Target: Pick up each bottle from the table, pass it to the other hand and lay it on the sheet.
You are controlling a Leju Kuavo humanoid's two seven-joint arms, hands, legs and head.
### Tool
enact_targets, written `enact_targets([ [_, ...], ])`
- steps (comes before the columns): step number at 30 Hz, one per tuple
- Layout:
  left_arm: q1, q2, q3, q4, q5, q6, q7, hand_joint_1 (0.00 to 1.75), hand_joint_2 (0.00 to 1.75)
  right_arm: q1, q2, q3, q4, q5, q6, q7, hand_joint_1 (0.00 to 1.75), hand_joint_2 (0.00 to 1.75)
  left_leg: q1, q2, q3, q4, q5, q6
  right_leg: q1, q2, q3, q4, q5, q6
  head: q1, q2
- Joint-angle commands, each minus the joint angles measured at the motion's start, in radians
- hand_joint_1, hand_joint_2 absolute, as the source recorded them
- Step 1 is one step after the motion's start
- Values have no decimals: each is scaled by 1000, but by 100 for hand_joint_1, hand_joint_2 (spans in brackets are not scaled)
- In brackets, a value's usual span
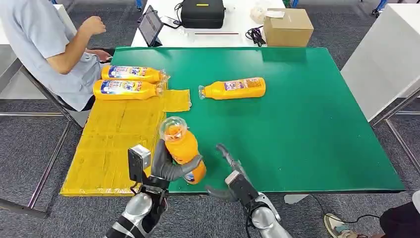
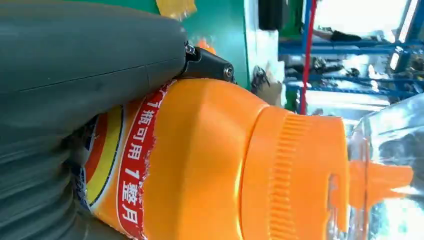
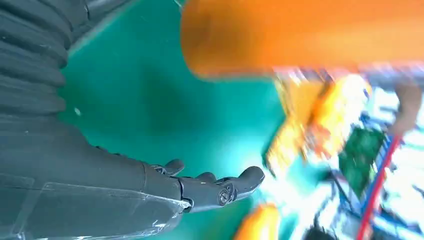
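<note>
two bottles (image 1: 130,82) on sheet (image 1: 114,144) | third bottle (image 1: 233,89) right, on table (image 1: 307,124)

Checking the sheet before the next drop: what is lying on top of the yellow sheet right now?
Two orange bottles lie side by side at the far end of the yellow sheet. The left hand holds a third bottle beside it, hiding some of the sheet's edge.

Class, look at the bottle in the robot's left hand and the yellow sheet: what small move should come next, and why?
Probably swing the left hand leftward over the bare part of the yellow sheet and tip the held bottle flat. The left hand grips it upright at the sheet's edge, the right hand is open and apart from it, and two bottles already lie on the sheet.
</note>
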Motion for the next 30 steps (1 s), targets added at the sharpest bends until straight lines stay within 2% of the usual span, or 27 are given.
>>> enact_targets([
  [1, -169, 76, 52, 220, -443, 376, -57, 175, 175, -23, 48, -89, -20, -16, -16, 15, 0, 175, 2, 0, 3, 0, -1, -2, 2, 0, 3, 0, -1, -3, 0, 0],
  [2, -179, 81, 64, 245, -473, 377, -38, 175, 175, -28, 51, -91, -12, -17, -15, 13, 0, 175, 1, 1, 3, -1, 0, -2, 1, 0, 3, 0, 0, -2, 0, 0],
  [3, -191, 68, 136, 297, -669, 388, 8, 175, 175, -39, 57, -95, 5, -16, -12, 9, 0, 175, 2, 2, 4, 0, -1, -3, 2, 1, 4, 0, 0, -3, 0, 0],
  [9, -202, 64, 153, 326, -675, 386, -3, 175, 175, -48, 61, -96, 16, -14, -9, 8, 0, 175, 1, 2, 4, 0, -1, -2, 1, 2, 4, 0, 0, -2, 0, 0],
  [15, -271, 71, 269, 419, -1071, 388, 99, 175, 175, -72, 62, -97, 32, 4, 7, 5, 0, 175, 2, 2, 4, 1, -2, -2, 2, 2, 5, 0, -1, -3, 0, 0],
  [17, -316, 83, 249, 489, -1116, 388, 132, 175, 175, -78, 61, -100, 34, 5, 8, 7, 0, 175, 2, 4, 4, 1, -1, -2, 2, 4, 4, 0, 0, -3, 0, 0],
  [19, -356, 91, 214, 554, -1182, 366, 189, 175, 175, -83, 61, -105, 38, 7, 12, 10, 0, 175, 1, 1, 1, 0, 0, -2, 1, 0, 2, 1, 0, -2, 0, 0],
  [20, -386, 105, 164, 601, -1279, 370, 255, 175, 175, -87, 60, -104, 43, 10, 20, 13, 0, 175, 2, 1, 3, 1, 0, -2, 2, 1, 3, 1, 0, -3, 0, 0],
  [26, -475, 123, 80, 755, -1431, 234, 396, 175, 175, -99, 63, -112, 61, 17, 35, 18, 0, 175, 1, 0, 2, 0, 1, -1, 1, 0, 2, 1, 0, -2, 0, 0],
  [30, -475, 127, 83, 760, -1430, 238, 392, 175, 175, -99, 64, -112, 64, 17, 35, 18, 0, 175, 2, 3, 4, 1, -1, -2, 2, 2, 4, 1, -1, -2, 0, 0],
])
